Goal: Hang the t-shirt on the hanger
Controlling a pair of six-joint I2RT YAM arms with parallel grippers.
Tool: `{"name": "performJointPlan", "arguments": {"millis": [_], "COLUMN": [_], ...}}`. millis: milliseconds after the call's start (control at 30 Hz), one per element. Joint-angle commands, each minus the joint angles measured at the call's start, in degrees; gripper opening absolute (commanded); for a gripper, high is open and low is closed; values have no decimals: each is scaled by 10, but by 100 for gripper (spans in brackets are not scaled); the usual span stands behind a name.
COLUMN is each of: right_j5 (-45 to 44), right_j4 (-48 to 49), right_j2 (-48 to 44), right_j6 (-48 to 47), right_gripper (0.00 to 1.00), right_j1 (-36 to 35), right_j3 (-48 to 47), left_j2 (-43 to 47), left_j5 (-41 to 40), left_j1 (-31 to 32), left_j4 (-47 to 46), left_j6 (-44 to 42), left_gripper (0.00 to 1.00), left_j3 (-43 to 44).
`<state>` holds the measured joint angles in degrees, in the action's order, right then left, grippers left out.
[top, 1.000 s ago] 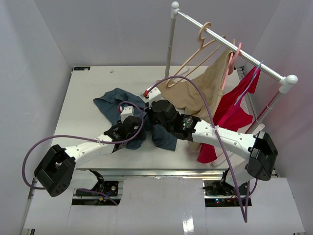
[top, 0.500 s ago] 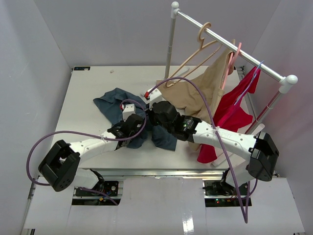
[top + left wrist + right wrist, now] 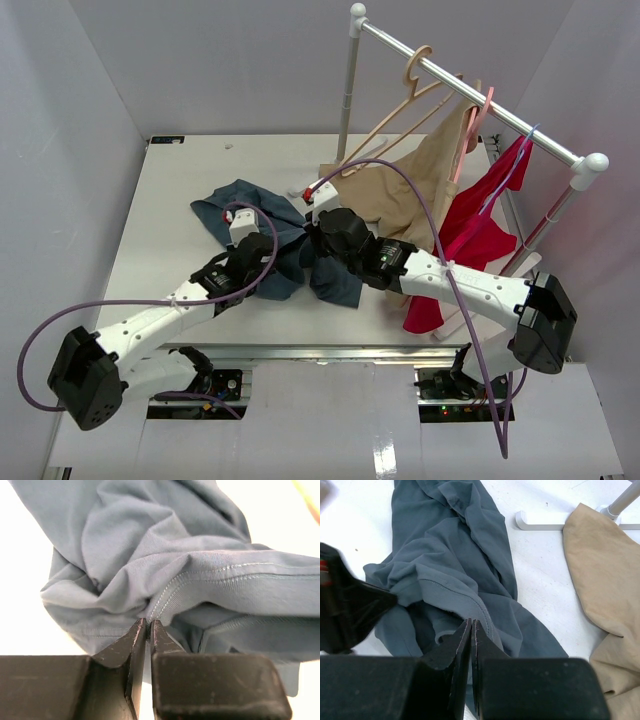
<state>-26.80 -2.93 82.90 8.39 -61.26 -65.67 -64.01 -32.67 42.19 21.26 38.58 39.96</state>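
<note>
Slate-blue jersey, the t-shirt (image 3: 228, 208) lies crumpled on the white bench (image 3: 170, 190), well apart from the pale wooden hanger (image 3: 412, 84) that hangs on the rail (image 3: 505, 120). Over the last second the left tool (image 3: 148, 624) has lifted and narrowed from spread to pinching a soft fold beside a stitched hem. The right tool (image 3: 471, 624) stays pressed together on a ribbed edge of the same shirt. With both sides gripped, I judge that spreading can begin. The cloth is thin, limp and deeply creased; the hanger is a slim, rigid triangle with a curved hook.
</note>
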Motion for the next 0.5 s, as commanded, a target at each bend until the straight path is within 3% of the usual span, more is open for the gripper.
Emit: {"name": "performJointPlan", "arguments": {"millis": [0,67,133,200,300,467], "right_j5": [-3,9,19,33,44,43], "right_j4": [22,22,22,27,40,23], "right_j2": [6,6,8,9,14,23], "right_j6": [-1,0,3,3,4,5], "right_gripper": [8,8,8,8,8,8], "right_j1": [5,4,4,4,3,2], "right_j3": [-5,-4,-2,-1,-7,-42], "left_j2": [57,58,51,46,48,65], "left_j5": [-20,-19,-21,-22,7,86], "left_j1": [3,3,3,3,3,3], "left_j4": [39,45,59,61,36,-28], "left_j6": [1,2,8,14,-13,-86], "left_gripper": [19,22,46,59,68,70], "left_j3": [-11,-8,-5,-4,-2,-1]}}
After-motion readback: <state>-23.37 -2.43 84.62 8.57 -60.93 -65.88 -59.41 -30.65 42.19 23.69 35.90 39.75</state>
